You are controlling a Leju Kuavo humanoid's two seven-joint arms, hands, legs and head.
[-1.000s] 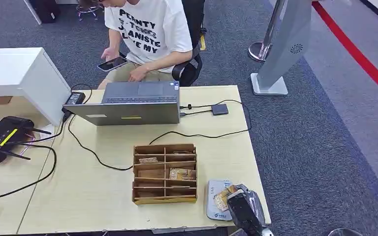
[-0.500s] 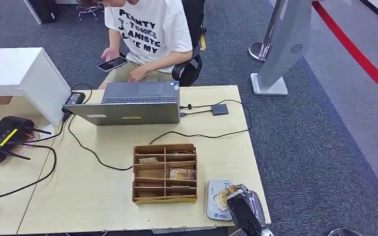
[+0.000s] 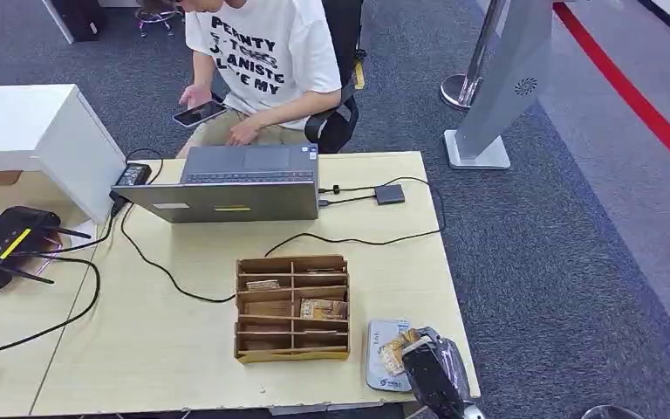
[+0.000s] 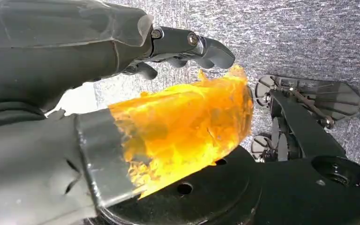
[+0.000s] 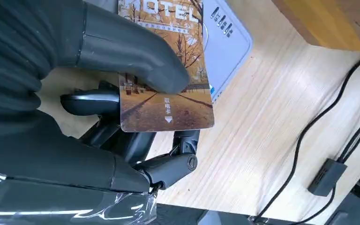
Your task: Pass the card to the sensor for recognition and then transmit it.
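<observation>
A hotel card [image 5: 168,70] with an autumn-tree picture is pinched in my right hand [image 5: 75,93], the thumb pressing on its face and the fingers behind it. In the head view the card [image 3: 395,352] lies tilted over the grey-white sensor pad [image 3: 379,336] at the table's front right corner, with my right hand [image 3: 436,377] at its near side. In the right wrist view the sensor [image 5: 227,42] lies on the wood right beneath the card. My left hand [image 4: 98,93] hangs over grey carpet holding nothing, its fingers apart from the orange-covered thumb.
A cardboard organizer [image 3: 292,307] with cards in its slots stands left of the sensor. Behind it are a laptop [image 3: 235,188], black cables [image 3: 358,238] and a small adapter [image 3: 390,194]. A person [image 3: 262,61] sits across the table with a phone. A router [image 3: 4,244] lies at far left.
</observation>
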